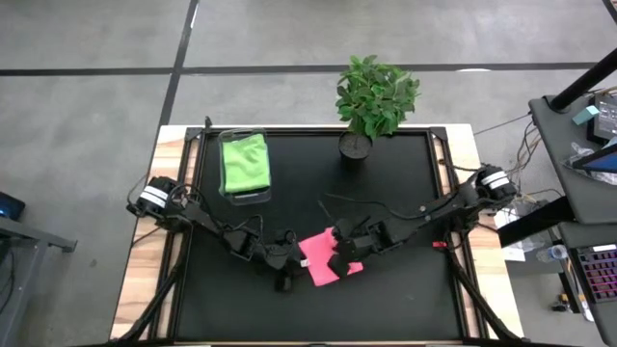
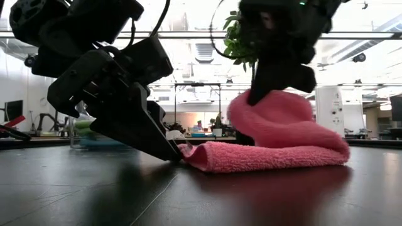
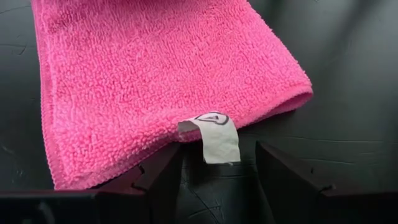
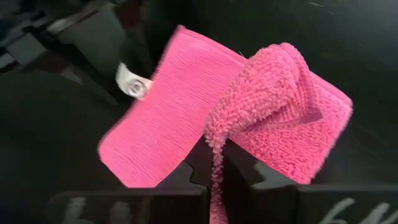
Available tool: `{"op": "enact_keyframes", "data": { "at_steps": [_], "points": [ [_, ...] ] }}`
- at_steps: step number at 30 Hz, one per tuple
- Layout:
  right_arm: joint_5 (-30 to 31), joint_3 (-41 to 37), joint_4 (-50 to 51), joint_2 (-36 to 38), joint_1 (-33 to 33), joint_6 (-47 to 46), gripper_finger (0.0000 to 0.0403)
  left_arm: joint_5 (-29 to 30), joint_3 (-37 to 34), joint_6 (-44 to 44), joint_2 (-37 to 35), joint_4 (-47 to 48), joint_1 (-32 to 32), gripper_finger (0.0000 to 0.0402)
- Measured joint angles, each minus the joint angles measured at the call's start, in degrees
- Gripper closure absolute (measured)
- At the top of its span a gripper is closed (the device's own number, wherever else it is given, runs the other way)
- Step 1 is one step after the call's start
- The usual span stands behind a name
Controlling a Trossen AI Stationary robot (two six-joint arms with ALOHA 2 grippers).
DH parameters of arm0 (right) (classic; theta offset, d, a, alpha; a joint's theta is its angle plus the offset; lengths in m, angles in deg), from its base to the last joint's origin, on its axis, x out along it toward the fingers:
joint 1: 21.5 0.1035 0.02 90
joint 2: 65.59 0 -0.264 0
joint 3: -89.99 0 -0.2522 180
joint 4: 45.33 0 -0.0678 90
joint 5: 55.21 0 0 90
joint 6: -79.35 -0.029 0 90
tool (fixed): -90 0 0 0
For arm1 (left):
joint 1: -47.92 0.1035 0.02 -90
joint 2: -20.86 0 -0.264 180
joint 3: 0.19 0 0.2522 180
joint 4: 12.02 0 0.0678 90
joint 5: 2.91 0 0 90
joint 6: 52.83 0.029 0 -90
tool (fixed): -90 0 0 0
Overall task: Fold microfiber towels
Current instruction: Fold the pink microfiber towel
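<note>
A pink towel (image 1: 321, 265) lies folded on the black table near its middle front, with a white tag (image 3: 214, 137) at one edge. My left gripper (image 3: 217, 180) is open, low at the towel's left side, its fingers on either side of the tag. My right gripper (image 4: 214, 168) is shut on the pink towel's right part, which it holds raised (image 2: 264, 113) above the flat part (image 2: 270, 157). A lime green towel (image 1: 245, 162) lies in a clear bin. The other towels are out of view. My left gripper's fingertip (image 3: 158, 174) lies at the pink towel's tagged edge (image 3: 124, 171), low over the table and slanting down from the left; I cannot tell whether it touches the cloth. My right gripper pinches a bunched fold of the pink towel (image 4: 217, 134) between its two fingers, coming from above and the table's right. The fold is lifted, and the cloth curves down from it onto the flat layers (image 2: 314, 150) on the table.
The clear bin (image 1: 245, 196) stands at the far left of the table. A green potted plant (image 1: 371, 96) stands at the far edge, right of the middle. Bare black table (image 1: 405, 299) lies near the front edge on both sides.
</note>
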Motion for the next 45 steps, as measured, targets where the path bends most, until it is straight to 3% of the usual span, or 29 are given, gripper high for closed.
{"op": "enact_keyframes", "data": {
  "at_steps": [7,15,20,26,32,39,45],
  "points": [
    [0.64,7.75,0.82,-7.36,-0.69,4.85,0.0392,-0.11,-0.07,0.0,0.0,-0.64,0.0,0.0211],
    [0.65,10.82,0.91,-12.01,-1.68,6.03,0.0387,-0.25,-0.16,0.0,0.0,-1.01,-0.02,0.0211],
    [0.49,11.18,0.87,-12.51,-1.66,6.16,0.0348,-0.28,-0.28,0.02,0.0,-1.11,-0.02,0.0211],
    [0.33,11.18,-1.0,-12.51,-1.6,6.8,0.0275,-0.31,-0.31,0.02,0.0,-1.24,-0.02,0.0211],
    [-3.09,11.23,-4.97,-12.51,-1.23,9.14,0.0216,-0.35,-0.31,0.02,0.0,-1.24,-0.02,0.0211],
    [-4.54,11.27,-11.48,-12.46,-0.16,10.96,0.0191,-0.46,-0.31,0.02,-0.02,-1.26,0.04,0.0211],
    [-5.96,12.11,-10.65,-11.95,1.54,16.91,0.0191,-1.64,-0.31,0.02,-0.09,-1.25,0.09,0.0211]
  ]
}}
